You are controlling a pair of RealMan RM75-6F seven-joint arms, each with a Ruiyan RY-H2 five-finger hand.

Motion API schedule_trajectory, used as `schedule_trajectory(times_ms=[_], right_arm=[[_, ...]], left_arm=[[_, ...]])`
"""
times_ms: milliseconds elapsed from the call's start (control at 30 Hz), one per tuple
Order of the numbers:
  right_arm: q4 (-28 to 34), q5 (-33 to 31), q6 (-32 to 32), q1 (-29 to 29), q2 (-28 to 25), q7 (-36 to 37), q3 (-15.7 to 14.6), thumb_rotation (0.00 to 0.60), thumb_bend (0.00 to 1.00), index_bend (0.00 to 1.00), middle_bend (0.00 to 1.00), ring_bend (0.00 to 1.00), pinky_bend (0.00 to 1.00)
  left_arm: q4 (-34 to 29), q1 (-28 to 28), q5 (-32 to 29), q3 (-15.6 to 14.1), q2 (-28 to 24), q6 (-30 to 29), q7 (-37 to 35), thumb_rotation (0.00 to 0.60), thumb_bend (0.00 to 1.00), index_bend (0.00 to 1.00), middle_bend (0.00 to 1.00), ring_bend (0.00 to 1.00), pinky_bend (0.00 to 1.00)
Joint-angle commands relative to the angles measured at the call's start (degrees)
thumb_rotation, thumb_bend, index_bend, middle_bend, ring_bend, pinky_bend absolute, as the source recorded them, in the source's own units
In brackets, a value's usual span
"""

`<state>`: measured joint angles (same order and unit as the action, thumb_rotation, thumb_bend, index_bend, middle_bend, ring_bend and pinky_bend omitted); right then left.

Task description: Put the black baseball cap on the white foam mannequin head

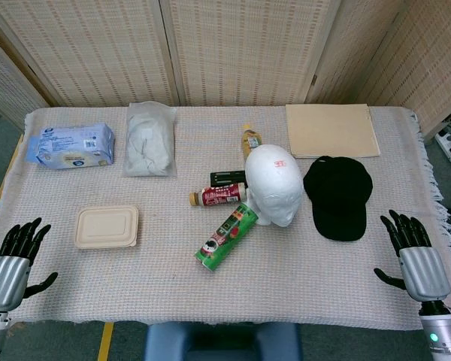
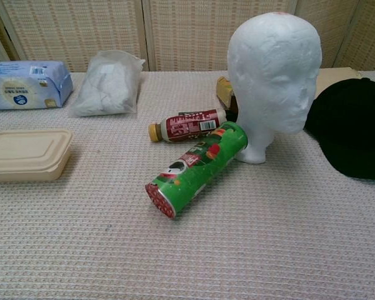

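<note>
Black fabric baseball cap (image 1: 337, 196) lies flat on the woven cloth-covered table (image 1: 308, 278), just to the right of the white foam mannequin head (image 1: 273, 184), close beside it but apart, with no hand on it. From my chest view the head stands upright on its neck base, facing the cap.

Against the head's base leans a green cardboard snack tube (image 1: 225, 236), lying on its side with its red end toward me. Behind the tube I see a small red-labelled drink bottle with a yellow cap (image 1: 217, 196) on its side, and beyond the head another yellow-capped bottle (image 1: 250, 140), partly hidden. A small dark object (image 1: 227, 177) sits near the head; I cannot tell what it is.

Farther out: a tan flat board (image 1: 332, 130) behind the cap, a clear plastic bag of white material (image 1: 150, 138), a blue pack of wipes (image 1: 69, 146), and a beige lidded food box (image 1: 107, 226).

My left hand (image 1: 11, 263) and right hand (image 1: 416, 257) hover above the near table edge, fingers spread, holding nothing.
</note>
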<state>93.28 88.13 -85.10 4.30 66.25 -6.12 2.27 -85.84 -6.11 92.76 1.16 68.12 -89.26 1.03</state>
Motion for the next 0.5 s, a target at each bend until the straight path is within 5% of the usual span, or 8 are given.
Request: schedule_trajectory(times_ms=[33,500], right_arm=[[-0.02,-0.21,0.11,0.05,-0.1,0.03,0.12,0.6,0.02,0.0,0.0,0.0,0.0],[-6.25,-1.22,-3.03,-1.2,2.72,-1.27,1.27,0.6,0.02,0.06,0.0,0.0,0.0]], left_arm=[[0.24,-0.04,0.27,-0.07,0.27,-0.14,0.13,0.6,0.22,0.07,0.0,0.0,0.01],[-0.97,-0.03,0.63,-0.28,-0.6,-0.41,-2.15,0.6,0.22,0.06,0.0,0.0,0.01]])
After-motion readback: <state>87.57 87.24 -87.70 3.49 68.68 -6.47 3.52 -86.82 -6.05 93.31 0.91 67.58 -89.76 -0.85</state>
